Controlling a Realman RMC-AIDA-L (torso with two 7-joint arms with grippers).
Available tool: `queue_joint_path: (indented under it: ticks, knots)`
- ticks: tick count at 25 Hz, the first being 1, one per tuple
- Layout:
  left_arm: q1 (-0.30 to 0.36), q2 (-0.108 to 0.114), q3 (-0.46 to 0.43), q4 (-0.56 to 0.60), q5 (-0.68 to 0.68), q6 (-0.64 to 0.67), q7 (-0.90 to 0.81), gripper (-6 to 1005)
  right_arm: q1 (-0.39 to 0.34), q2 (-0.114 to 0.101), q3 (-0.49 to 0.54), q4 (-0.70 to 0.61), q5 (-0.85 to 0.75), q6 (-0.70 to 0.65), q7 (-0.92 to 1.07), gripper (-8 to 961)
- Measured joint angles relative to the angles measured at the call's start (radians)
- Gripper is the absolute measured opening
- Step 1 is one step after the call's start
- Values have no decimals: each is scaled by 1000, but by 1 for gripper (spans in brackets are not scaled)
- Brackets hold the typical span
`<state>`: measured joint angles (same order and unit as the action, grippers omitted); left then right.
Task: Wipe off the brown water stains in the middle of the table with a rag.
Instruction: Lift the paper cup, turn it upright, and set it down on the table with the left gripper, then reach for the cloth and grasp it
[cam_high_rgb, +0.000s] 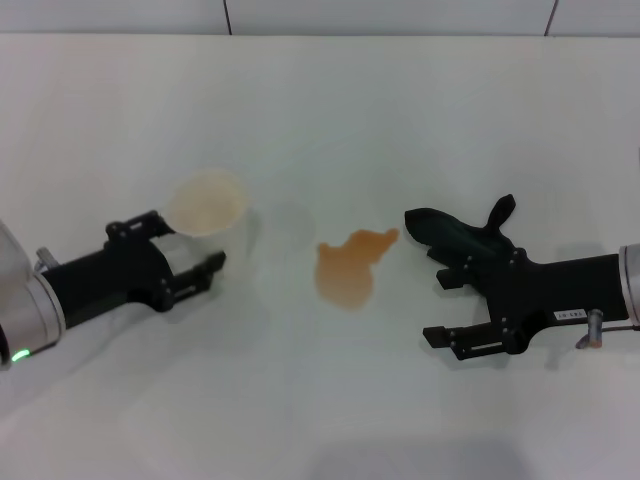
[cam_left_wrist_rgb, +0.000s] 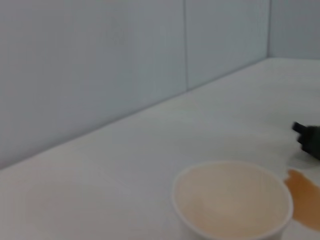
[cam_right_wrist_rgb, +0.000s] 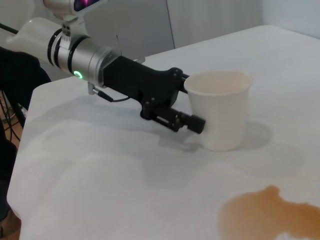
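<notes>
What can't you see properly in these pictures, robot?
- Rag: head view, the right gripper covers its near end, so any contact is unclear.
- Stain: left wrist view, cut off by the edge; the right wrist view cuts it off too.
- Cup: right wrist view, it hides one finger of the left gripper.

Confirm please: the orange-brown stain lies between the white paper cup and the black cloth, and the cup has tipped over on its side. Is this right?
Not quite. The white paper cup stands upright on the white table, as the right wrist view shows. The orange-brown liquid stain does lie between it and the soft black cloth.
</notes>
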<state>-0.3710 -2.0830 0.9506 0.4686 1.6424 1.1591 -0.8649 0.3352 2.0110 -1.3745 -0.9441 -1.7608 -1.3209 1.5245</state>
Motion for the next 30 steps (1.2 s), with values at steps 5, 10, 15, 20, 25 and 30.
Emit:
queue_joint_path:
  ticks: [5,10,15,20,25,30]
  knots:
    - [16,-1,57,8,-3,-8,-8,704,-3,0,0,0,0,1,0,765]
    - [47,-1,65,55,7,-2,-45,777,-3,0,2,11,0,1,0,765]
    - [126,-2,112,151,-4,-4,-90,890,-1,0,2,14,2,0,0,764]
    - [223,0,108,237,-99,14,-93,889,-4,0,0,13,13,-8,0,764]
    - [279,6,98,320,-162,62,-123,889,-7,0,-9,4,52,-32,0,764]
    - [320,7,52,489,-157,145,-177,889,-8,0,-3,-10,92,-68,6,764]
